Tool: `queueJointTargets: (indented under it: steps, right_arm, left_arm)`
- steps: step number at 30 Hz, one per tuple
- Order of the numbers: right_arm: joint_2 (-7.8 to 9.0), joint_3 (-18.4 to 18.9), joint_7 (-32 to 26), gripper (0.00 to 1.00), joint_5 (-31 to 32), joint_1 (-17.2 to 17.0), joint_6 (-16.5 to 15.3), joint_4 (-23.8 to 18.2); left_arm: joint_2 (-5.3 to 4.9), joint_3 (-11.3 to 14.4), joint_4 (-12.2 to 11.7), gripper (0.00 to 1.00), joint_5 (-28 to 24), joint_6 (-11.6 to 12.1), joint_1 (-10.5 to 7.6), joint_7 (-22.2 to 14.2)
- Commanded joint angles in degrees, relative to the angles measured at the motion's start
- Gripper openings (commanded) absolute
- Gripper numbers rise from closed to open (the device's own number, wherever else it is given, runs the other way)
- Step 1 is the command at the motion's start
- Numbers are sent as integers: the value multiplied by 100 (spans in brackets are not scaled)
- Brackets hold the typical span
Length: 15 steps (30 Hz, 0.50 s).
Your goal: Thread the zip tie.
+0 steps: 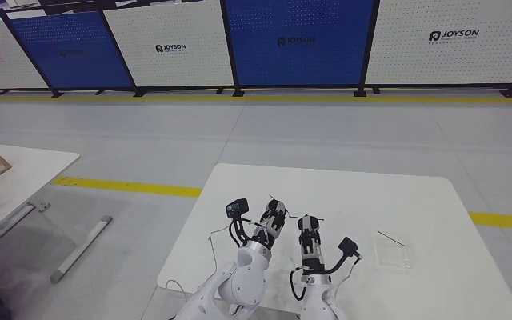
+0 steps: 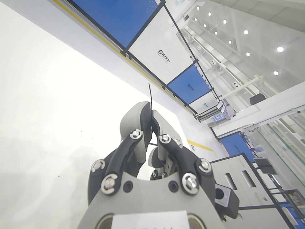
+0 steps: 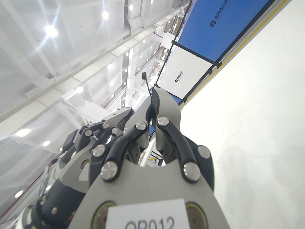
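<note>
Pinching zip tie (image 2: 149,92) — left end effector (image 2: 151,111), right end effector (image 3: 153,97), ends protruding

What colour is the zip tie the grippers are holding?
The zip tie is black, clearest in the right wrist view.

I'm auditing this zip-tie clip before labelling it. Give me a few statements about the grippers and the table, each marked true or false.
1. The left gripper is shut on the zip tie, whose thin tail pokes out past the fingers. True.
2. The right gripper is open and empty. False: the right gripper is shut on the zip tie, with the head sticking out.
3. The tail is already through the head. False: the head stands free, with nothing through it.
4. A loose zip tie lies at a clear tray on the table. True.
5. The grippers are at opposite ends of the table. False: they are close together, side by side.
</note>
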<state>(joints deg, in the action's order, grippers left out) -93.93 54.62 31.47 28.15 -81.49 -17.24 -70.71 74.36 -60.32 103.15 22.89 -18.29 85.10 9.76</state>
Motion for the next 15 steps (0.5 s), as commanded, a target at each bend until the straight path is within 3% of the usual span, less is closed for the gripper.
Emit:
queueJointTargets:
  steps: [1, 15]
  right_arm:
    - [-16, -5, 12, 0, -86, 6, 7, 22]
    - [-26, 23, 17, 0, -203, 14, -92, 48]
  left_arm:
    - [0, 0, 0, 0, 0, 0, 0, 0]
    - [0, 0, 0, 0, 0, 0, 0, 0]
